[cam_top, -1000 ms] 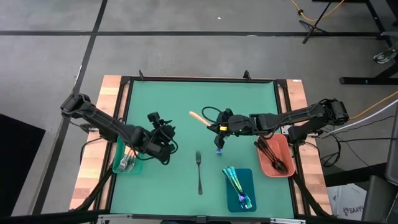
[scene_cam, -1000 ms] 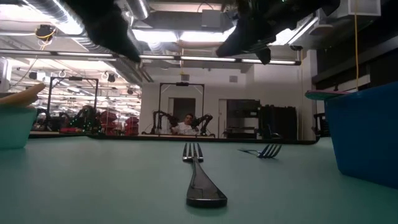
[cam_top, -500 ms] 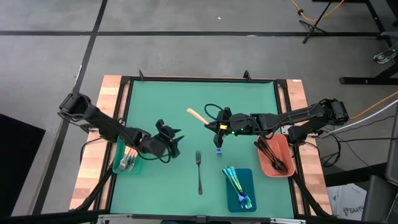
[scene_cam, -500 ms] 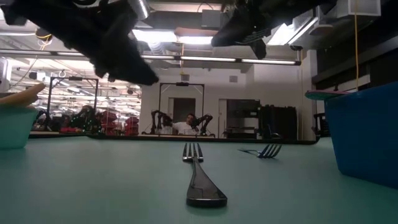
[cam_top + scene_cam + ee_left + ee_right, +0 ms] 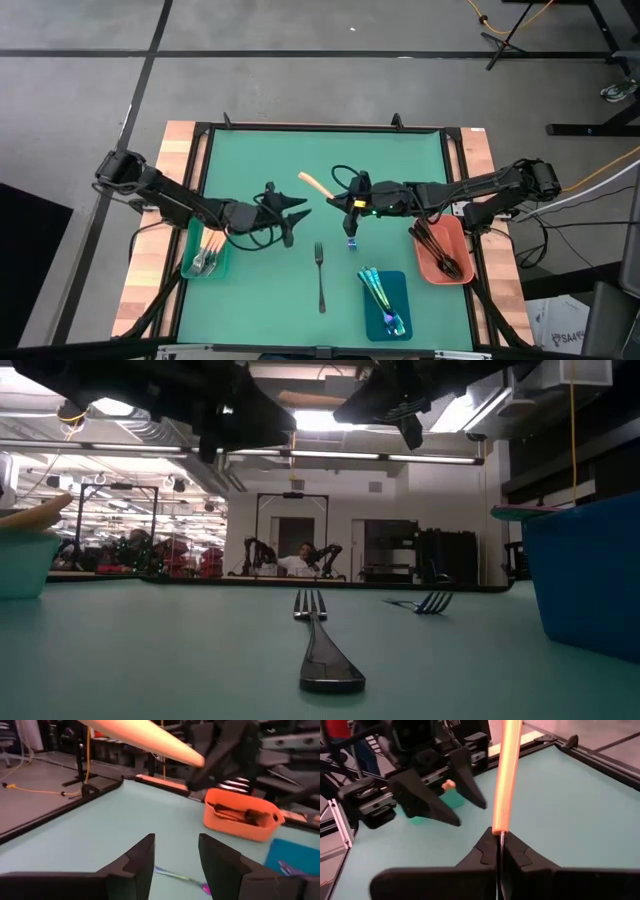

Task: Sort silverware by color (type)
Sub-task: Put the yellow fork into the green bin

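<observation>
My right gripper (image 5: 337,200) hovers over the middle of the green mat, shut on a utensil with an orange handle (image 5: 316,185) that sticks out toward my left gripper. My left gripper (image 5: 296,216) is open just to the left of it, pointing level at it, fingers (image 5: 145,857) apart with nothing between them. A dark fork (image 5: 320,276) lies flat on the mat nearer the front edge. A blue-teal utensil (image 5: 352,238) lies on the mat under my right arm. My right gripper pinches the utensil's thin silver shaft (image 5: 501,836) between its two fingers, right where the orange handle (image 5: 507,770) ends. The fingers come about level from the table's right and lie along the utensil. The handle juts out past the fingertips, clear of the mat.
A teal tray (image 5: 190,262) with orange-handled pieces stands at the left edge. A blue tray (image 5: 398,285) with blue-teal pieces sits at the front right. A salmon tray (image 5: 459,240) with dark pieces is at the right. Open mat lies at the far side.
My left gripper has swung from beside the teal tray toward the table's right, up to the orange handle. It has tipped from pointing down to about level and rolled, staying open. My right gripper has kept its place with the utensil.
</observation>
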`<state>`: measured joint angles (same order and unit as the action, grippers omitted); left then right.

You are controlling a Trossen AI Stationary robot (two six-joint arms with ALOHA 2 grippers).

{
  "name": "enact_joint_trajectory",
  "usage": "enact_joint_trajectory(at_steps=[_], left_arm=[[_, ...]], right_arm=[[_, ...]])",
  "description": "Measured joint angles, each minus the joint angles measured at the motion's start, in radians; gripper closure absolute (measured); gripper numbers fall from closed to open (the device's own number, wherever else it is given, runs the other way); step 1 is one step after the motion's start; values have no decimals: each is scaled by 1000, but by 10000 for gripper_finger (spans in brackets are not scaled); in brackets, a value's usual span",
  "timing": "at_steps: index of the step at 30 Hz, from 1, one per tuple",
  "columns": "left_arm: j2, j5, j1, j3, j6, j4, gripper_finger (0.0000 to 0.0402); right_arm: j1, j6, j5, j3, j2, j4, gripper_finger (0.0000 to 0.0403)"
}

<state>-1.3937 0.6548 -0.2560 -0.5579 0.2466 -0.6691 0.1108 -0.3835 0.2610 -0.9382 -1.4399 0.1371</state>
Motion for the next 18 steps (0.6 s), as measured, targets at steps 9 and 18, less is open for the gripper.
enact_joint_trajectory(at_steps=[9,18], left_arm=[[0,-94,72,0,-77,-145,256],[0,-107,119,0,-101,-259,256]], right_arm=[[0,31,-10,0,0,39,403],[0,43,-11,0,0,45,403]])
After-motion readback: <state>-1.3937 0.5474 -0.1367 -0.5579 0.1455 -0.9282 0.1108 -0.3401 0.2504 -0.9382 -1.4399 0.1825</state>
